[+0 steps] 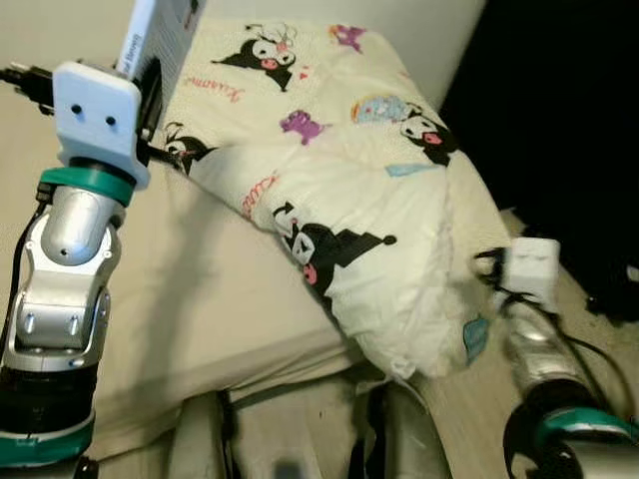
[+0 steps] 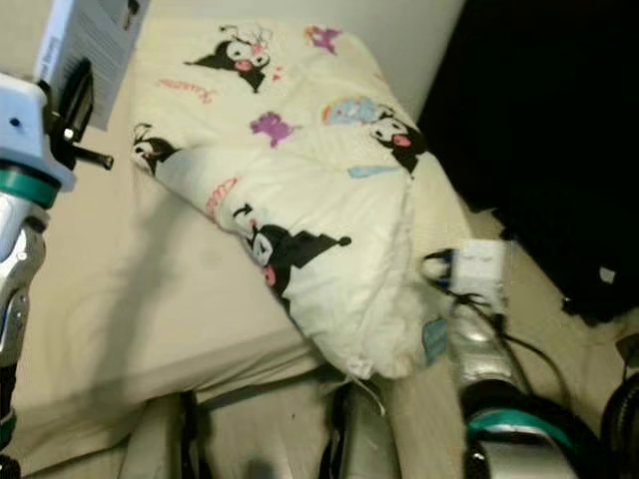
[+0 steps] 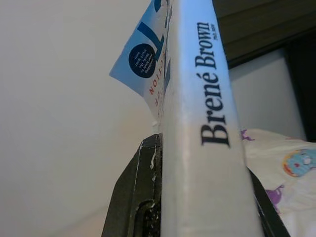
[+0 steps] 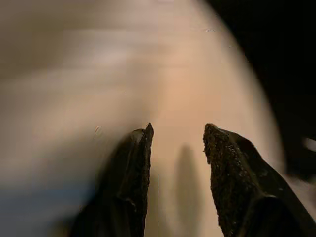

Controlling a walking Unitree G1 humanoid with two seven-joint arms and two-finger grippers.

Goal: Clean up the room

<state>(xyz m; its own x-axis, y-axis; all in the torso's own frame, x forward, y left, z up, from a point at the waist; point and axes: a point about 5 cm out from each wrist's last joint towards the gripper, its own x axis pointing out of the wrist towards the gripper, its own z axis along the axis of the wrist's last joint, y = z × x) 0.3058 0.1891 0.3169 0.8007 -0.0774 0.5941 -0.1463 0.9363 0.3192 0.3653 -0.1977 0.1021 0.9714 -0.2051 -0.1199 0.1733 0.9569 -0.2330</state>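
Right claw (image 4: 175, 163): low at the robot's right side, by the near corner of the bed; fingers (image 4: 133, 177) apart with a clear gap, nothing between them; a blurred pale surface lies beyond.
Right arm (image 1: 534, 339): silver, reaching forward, its white wrist block just beside the hanging edge of the duvet.
Left arm (image 1: 65, 259): raised upright at the robot's left, over the bed.
Left claw (image 3: 197, 217): clamped on a book, one black finger pressed against each cover.
Book (image 3: 197, 123): white spine facing the wrist camera, printed "Brené Brown"; blue and white cover; held upright above the bed, clear of the mattress.
Bed (image 1: 200, 299): beige sheet, bare on the robot's left half.
Duvet (image 1: 349, 190): cream with black cartoon figures, bunched across the right half, its near corner drooping over the bed edge.
Far wall (image 1: 439, 30): pale, behind the bed.
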